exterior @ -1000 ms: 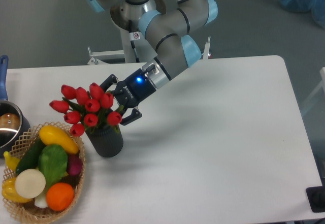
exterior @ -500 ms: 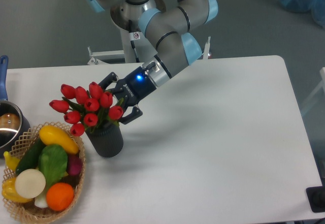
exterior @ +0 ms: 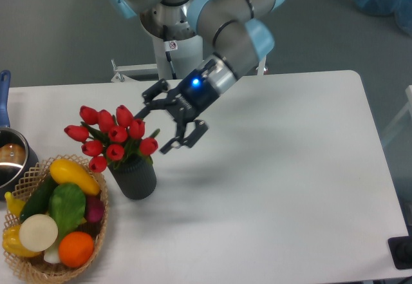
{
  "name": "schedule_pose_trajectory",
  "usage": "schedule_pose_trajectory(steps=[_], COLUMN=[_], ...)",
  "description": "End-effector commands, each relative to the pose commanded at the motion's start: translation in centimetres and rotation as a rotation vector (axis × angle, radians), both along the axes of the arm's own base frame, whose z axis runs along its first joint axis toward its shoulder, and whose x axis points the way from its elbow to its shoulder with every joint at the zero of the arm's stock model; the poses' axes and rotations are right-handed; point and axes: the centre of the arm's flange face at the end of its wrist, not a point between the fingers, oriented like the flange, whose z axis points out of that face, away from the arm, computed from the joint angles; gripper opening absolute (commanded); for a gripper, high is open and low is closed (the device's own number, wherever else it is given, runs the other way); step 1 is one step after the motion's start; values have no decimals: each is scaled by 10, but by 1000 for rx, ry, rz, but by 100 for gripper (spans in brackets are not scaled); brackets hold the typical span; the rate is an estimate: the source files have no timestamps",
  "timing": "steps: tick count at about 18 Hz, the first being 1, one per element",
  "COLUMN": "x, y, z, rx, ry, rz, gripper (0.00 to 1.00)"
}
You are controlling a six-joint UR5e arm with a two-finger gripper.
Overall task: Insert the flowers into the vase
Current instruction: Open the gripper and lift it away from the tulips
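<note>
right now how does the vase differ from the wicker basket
The vase is dark, ribbed and stands upright; the wicker basket is pale, woven, low and wide. The vase holds the flowers; the basket holds mixed produce. Both rest on the white table at its left.

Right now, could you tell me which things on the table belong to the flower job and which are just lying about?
Job: flowers, standing in the vase; gripper, open and clear of them.

Lying about: basket of produce, pot at the left edge.
</note>
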Motion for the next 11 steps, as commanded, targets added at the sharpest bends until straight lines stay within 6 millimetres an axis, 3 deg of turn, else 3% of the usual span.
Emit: schedule_pose_trajectory(steps=[5,7,9,11], x=[-41,-51,-74,-104], y=[-28,-33,-41,-48], z=[41,48,57,42], rx=[-221,-269,-364,-536], ry=[230,265,329,379], rz=[139,170,226,281], gripper=[100,100,100,100])
